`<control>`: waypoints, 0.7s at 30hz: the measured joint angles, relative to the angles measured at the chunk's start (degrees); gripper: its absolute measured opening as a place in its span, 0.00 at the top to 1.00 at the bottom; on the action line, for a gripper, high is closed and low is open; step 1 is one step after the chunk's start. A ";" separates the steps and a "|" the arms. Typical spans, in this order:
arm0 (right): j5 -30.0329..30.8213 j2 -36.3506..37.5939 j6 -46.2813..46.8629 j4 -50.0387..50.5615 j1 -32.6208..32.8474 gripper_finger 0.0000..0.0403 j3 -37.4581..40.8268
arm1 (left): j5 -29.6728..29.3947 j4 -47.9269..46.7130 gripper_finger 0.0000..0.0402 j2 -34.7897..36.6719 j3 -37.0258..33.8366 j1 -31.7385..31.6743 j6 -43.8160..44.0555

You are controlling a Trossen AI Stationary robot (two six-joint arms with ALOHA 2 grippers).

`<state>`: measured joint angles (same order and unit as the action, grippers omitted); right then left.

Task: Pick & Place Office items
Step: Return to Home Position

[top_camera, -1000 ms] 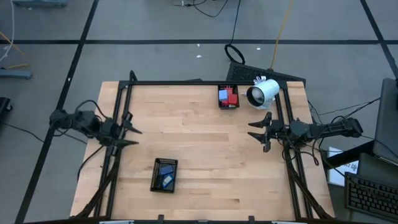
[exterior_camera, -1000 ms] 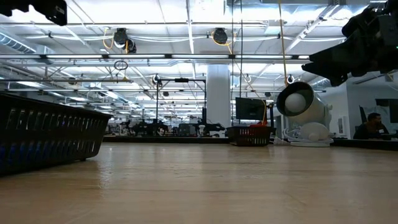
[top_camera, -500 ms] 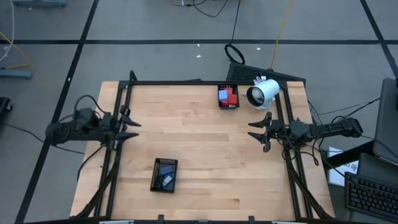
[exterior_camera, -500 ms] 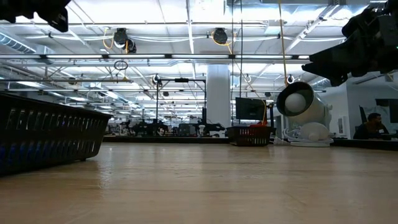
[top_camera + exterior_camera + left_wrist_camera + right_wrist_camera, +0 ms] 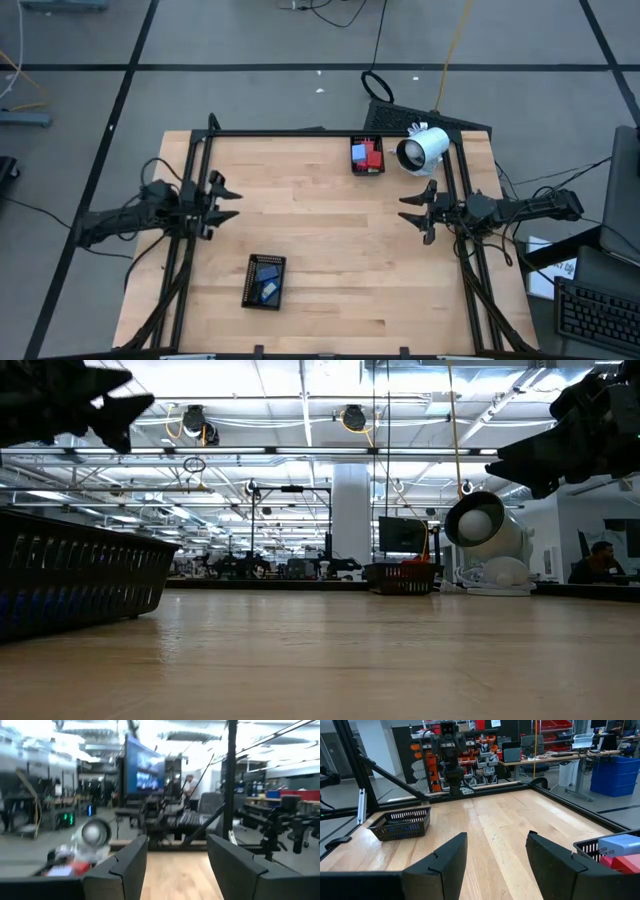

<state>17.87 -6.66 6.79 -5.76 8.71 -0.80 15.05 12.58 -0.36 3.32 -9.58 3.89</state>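
Two black mesh trays hold the office items. One tray [image 5: 367, 155] stands at the table's far edge with red and light-blue blocks in it, also seen as the tray [image 5: 615, 852]. The other tray [image 5: 265, 281], near the near edge, holds blue and dark flat pieces. My left gripper [image 5: 230, 195] hovers open at the table's left edge, high above the wood. My right gripper [image 5: 405, 209] hovers open at the right edge, near the far tray. Both grippers are empty.
A white cylindrical device [image 5: 423, 148] stands at the far right corner, beside the far tray. A black frame [image 5: 300, 132] runs along the table's far, left and right edges. Bare wood [image 5: 320, 230] lies between the two trays. A person sits far behind the table [image 5: 600, 560].
My left arm has swung about and its gripper has moved toward the table's right, farther in over the left edge; in the low view it comes farther into the picture. It has stayed open.
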 joint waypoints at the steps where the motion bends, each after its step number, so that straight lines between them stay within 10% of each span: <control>1: 0.01 0.00 -0.02 0.00 0.00 0.51 0.00 | 0.19 -0.62 0.48 0.00 -0.40 -0.58 0.57; 21: 0.00 0.00 0.00 0.00 0.00 0.51 0.00 | -5.74 -9.27 0.56 0.00 -1.06 -1.72 -1.47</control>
<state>17.87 -6.66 6.79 -5.76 8.71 -0.80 9.31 3.31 -0.36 2.26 -11.30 2.42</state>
